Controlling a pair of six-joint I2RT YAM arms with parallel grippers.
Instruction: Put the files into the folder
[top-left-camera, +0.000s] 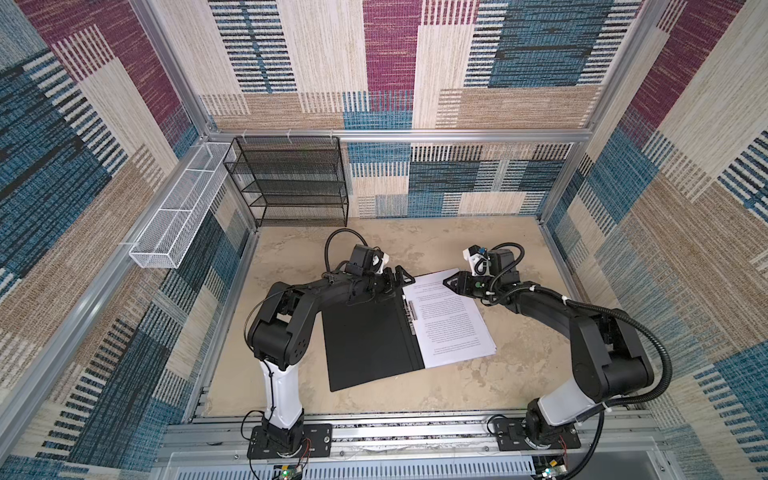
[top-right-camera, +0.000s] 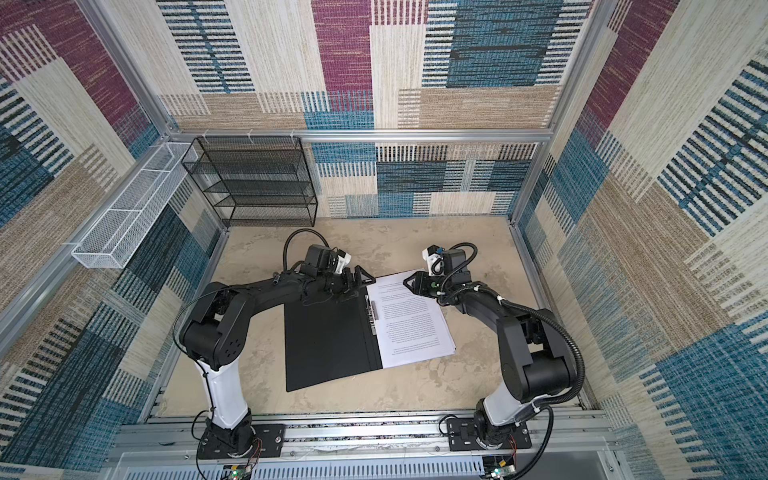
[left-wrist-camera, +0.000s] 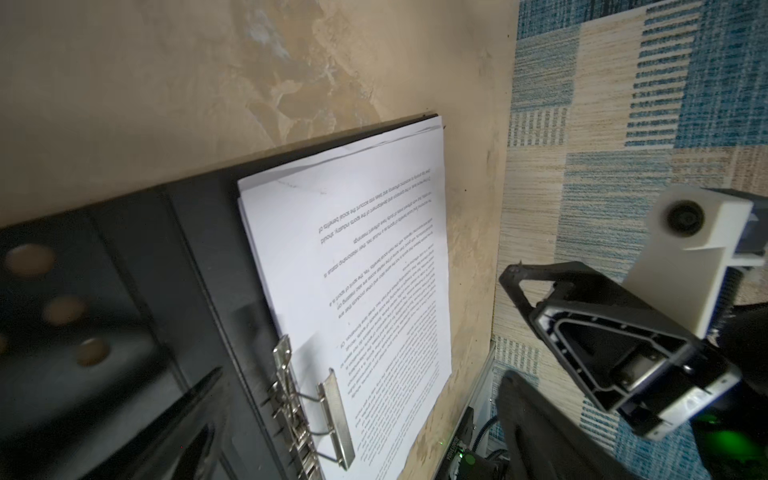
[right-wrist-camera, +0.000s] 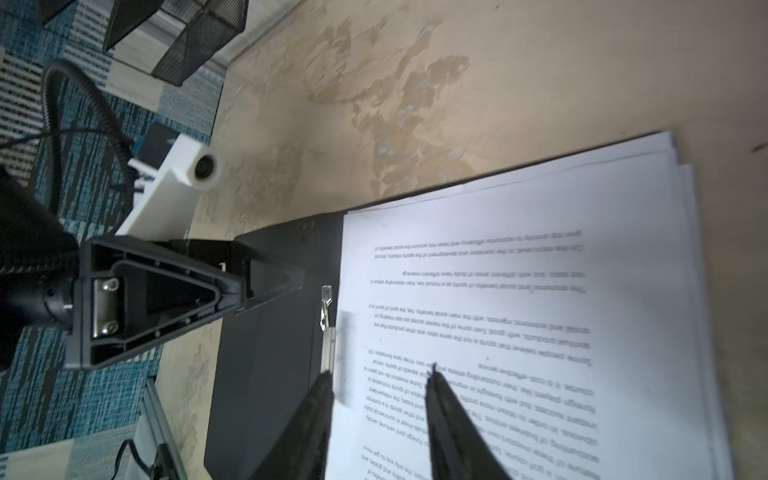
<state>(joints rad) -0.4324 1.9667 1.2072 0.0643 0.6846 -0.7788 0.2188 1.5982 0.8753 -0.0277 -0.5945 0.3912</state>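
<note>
While the files (top-left-camera: 451, 320) already lay stacked inside the open folder (top-left-camera: 365, 345), we judged clamping and closing remained; left jaws gaped wide, right jaws stood narrowed, gripping nothing.

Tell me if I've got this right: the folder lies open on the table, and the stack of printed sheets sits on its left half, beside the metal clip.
Not quite. The files sit on the right half of the open folder, beside the metal clip; the left half is bare black. Both top views show it.
</note>
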